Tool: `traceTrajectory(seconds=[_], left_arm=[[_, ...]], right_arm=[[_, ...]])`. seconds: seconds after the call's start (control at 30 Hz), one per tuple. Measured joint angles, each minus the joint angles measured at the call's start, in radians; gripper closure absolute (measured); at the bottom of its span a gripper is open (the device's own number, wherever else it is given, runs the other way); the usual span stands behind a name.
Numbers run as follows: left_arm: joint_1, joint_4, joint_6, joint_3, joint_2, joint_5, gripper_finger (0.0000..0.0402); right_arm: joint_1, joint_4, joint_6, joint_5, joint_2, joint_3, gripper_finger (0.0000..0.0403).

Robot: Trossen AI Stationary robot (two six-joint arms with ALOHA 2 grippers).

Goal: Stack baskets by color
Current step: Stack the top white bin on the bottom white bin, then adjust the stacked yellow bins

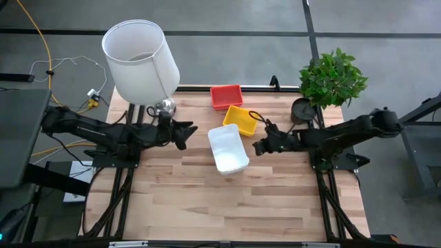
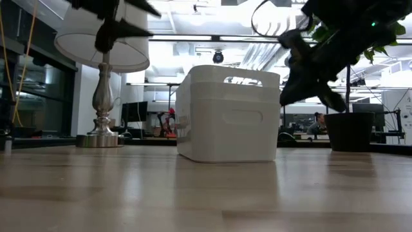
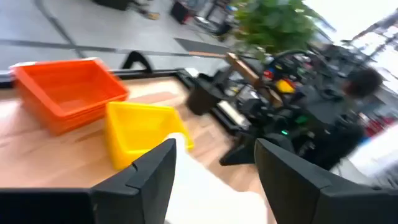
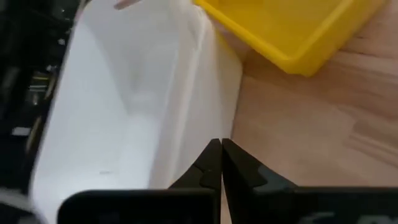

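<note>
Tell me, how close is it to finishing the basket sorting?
It looks nearly done: red stack, yellow stack and white stack each stand as one-color piles. Nothing is held; the left end effector is open, the right end effector shut beside the white stack. No loose baskets show.

Smooth, slightly glossy plastic forms the white baskets [image 1: 228,148], yellow baskets [image 1: 240,118] and red baskets [image 1: 226,96]. The table [image 1: 227,200] is pale, matt wood planks.

White baskets [image 1: 228,148] mid-table, yellow [image 1: 240,119] and red [image 1: 227,96] behind.
</note>
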Motion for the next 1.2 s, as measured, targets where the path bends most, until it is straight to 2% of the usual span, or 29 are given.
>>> traceTrajectory(seconds=[0.1, 0.37, 0.63, 0.73, 0.93, 1.0, 1.1, 1.2], left_arm=[[-0.004, -0.008, -0.05, -0.033, 0.001, -0.043, 0.0209], [0.024, -0.01, -0.043, -0.045, -0.015, -0.045, 0.0224], [0.049, -0.022, 0.11, -0.045, -0.098, -0.042, 0.0225], [0.061, -0.041, 0.158, -0.045, -0.154, -0.042, 0.0225], [0.081, -0.094, 0.223, -0.045, -0.27, -0.024, 0.0225], [0.085, -0.109, 0.234, -0.045, -0.298, -0.023, 0.0225], [0.094, -0.125, 0.255, -0.045, -0.324, -0.023, 0.0225], [0.095, -0.125, 0.261, -0.045, -0.33, -0.015, 0.0225]], right_arm=[[-0.015, 0.053, -0.019, 0.001, 0.065, 0.003, 0.0403], [0.011, 0.094, -0.063, -0.073, 0.244, 0.104, 0.0403], [0.125, 0.079, -0.009, -0.082, 0.322, 0.198, 0.0403], [0.135, -0.047, -0.012, -0.033, 0.31, 0.244, 0.0403], [0.056, -0.649, -0.06, 0.151, 0.203, 0.388, 0.0403], [0.008, -0.78, -0.081, 0.189, 0.19, 0.412, 0.0403], [-0.086, -0.811, -0.14, 0.201, 0.194, 0.411, 0.0403], [-0.167, -0.713, -0.207, 0.179, 0.227, 0.374, 0.0403]])
